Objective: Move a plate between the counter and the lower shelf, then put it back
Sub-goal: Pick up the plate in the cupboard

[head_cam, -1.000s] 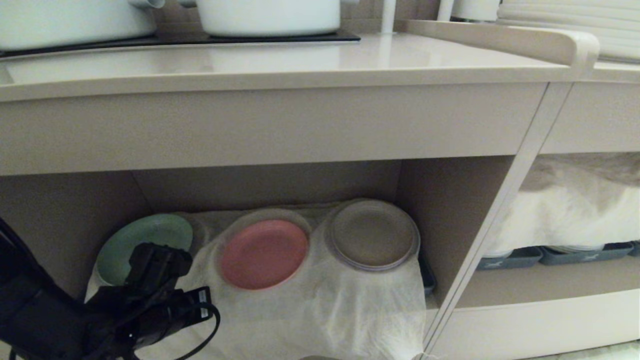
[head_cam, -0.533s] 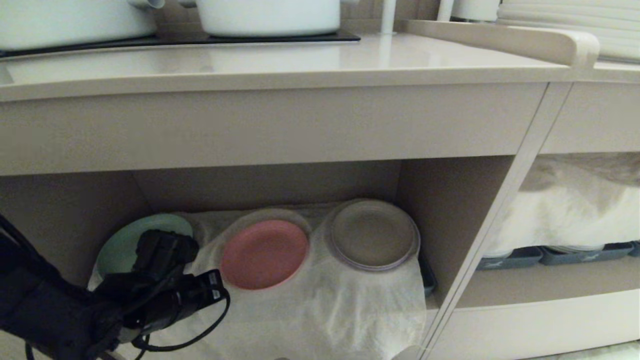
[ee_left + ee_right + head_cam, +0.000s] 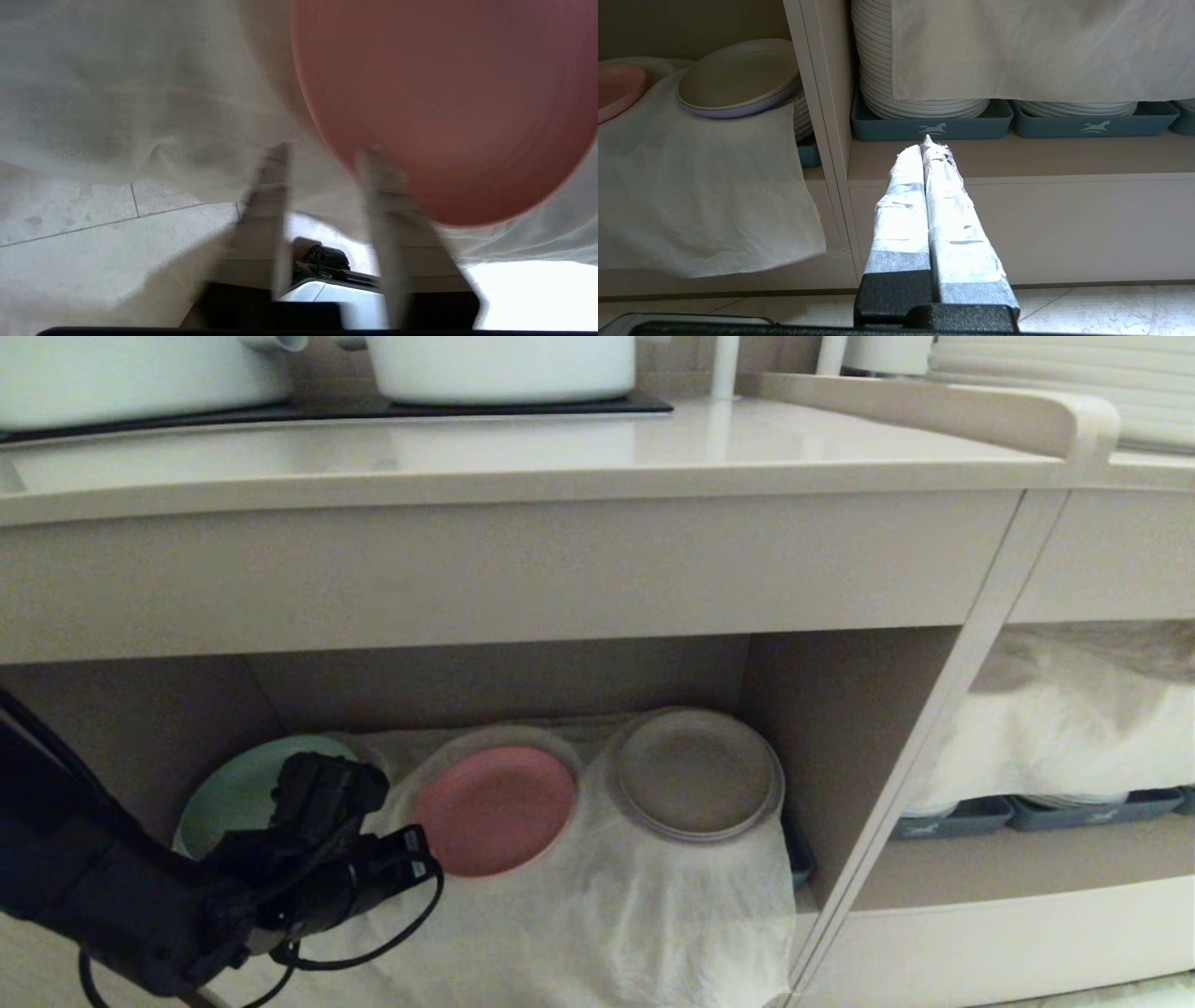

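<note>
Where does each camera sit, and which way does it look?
Head view: high up, looking forward and down at the counter and lower shelf; left arm shows.
Left wrist view: behind the open left gripper, facing the pink plate.
Right wrist view: low, behind the shut right gripper, facing the shelves.
All three share the pink plate.

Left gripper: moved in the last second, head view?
Yes. The left gripper has shifted right and slightly up, away from the green plate toward the near-left rim of the pink plate, which lies unmoved.
</note>
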You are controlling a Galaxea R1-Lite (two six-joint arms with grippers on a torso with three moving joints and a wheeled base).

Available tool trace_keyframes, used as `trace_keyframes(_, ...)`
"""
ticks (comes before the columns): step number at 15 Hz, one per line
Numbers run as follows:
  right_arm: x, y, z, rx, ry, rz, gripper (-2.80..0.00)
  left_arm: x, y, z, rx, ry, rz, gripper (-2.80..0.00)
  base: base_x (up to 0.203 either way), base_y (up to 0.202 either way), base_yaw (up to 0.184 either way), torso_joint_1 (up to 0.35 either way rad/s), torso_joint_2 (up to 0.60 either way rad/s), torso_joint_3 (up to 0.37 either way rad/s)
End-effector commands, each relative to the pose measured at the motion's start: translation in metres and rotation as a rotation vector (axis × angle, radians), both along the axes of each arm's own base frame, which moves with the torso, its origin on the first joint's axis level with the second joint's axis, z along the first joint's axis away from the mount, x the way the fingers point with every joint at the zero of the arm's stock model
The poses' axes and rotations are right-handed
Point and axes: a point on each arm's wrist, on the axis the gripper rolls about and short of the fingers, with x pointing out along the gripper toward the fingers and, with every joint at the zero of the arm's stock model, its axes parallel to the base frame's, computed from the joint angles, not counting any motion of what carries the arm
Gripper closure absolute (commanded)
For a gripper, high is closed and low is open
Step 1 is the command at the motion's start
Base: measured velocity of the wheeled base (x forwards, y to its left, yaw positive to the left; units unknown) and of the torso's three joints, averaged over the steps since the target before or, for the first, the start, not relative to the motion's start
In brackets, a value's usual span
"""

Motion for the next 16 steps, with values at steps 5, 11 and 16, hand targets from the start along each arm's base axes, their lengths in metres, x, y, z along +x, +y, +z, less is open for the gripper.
trace_keyframes(5, 0.0, 0.0, 0.0, -0.001, 0.001, 0.001, 0.0, 0.009, -0.003, 0.001, -0.005, -0.016, 0.004, -2.8, 0.0, 0.0, 0.0, 0.0, 0.0, 0.0)
trace_keyframes(11, 0.0, 0.0, 0.0, 0.0, 0.001, 0.001, 0.0, 0.02, -0.008, -0.002, -0.007, -0.017, 0.001, -2.8, 0.0, 0.0, 0.0, 0.0, 0.0, 0.0)
trace_keyframes(16, 0.0, 0.0, 0.0, 0.0, 0.001, 0.002, 0.0, 0.027, -0.014, -0.006, -0.017, -0.012, -0.002, -2.8, 0.0, 0.0, 0.0, 0.0, 0.0, 0.0)
